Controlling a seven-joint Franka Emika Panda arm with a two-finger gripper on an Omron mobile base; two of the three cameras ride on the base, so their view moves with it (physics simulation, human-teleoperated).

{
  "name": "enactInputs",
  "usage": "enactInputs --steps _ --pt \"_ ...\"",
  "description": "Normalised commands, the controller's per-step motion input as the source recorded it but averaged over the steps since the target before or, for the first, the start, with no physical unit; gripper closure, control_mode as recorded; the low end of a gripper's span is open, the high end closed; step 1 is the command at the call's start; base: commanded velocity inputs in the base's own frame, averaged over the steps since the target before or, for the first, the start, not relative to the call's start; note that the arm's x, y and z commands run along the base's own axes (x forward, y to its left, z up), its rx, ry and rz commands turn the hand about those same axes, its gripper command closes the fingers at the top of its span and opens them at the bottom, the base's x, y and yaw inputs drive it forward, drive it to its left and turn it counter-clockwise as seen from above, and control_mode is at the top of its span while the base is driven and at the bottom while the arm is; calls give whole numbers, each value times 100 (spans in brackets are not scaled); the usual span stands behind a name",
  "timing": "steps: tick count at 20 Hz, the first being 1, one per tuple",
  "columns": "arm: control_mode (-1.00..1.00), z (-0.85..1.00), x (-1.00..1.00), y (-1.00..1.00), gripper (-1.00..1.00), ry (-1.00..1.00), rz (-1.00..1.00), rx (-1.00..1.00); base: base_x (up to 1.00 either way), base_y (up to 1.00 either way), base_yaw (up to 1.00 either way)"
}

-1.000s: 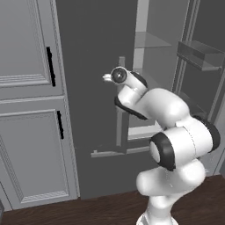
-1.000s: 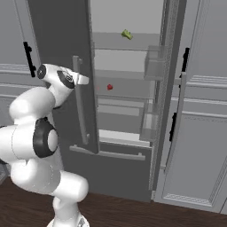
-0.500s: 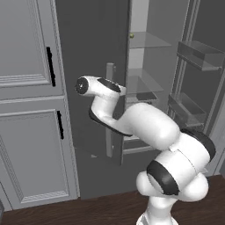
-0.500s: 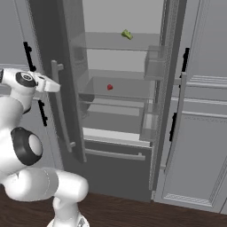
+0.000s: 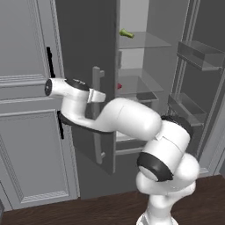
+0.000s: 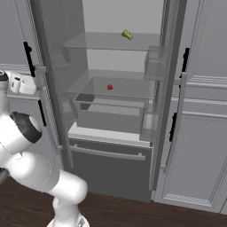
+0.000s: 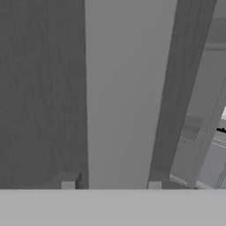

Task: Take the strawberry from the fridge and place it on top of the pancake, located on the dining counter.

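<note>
1. Our gripper (image 7: 111, 184) sits at the long bar handle (image 7: 126, 95) of the fridge's left door (image 5: 83, 79). In the hand view the pale bar runs straight up between the two small finger tips (image 7: 68, 184), one on either side of it.

2. The jaws stand a little apart around the bar. We cannot tell whether the pads press on it or have just let go, so we would not count it as a firm grip.

3. The fridge (image 6: 119, 26) stands wide open. The strawberry (image 6: 109, 87) lies on the middle glass shelf (image 6: 128, 91), well apart from the jaws, off to the side and deeper in than the door they face.

4. The small green item (image 6: 127, 34) lies on the shelf above the berry and is not ours to take.

5. We judge the strawberry to be very light, soft and easily bruised, and far smaller than the hand. Being roundish on smooth glass, it may roll away at a nudge.

6. We would take it across its widest part, jaws opened only slightly beyond it, and close gently.

7. The shelf above leaves little headroom, so we expect a level reach from the front to suit better than one from above.
</note>
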Motion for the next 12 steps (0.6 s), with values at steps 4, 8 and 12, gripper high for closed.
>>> enactInputs --steps 4,8,12 --pt "-100 -48 15 22 -100 -1 -1 0 0 0 0" --pt "-100 -65 -30 -2 -100 0 0 0 0 0 0" --pt "-100 -22 -55 -3 -100 2 0 0 0 0 0"
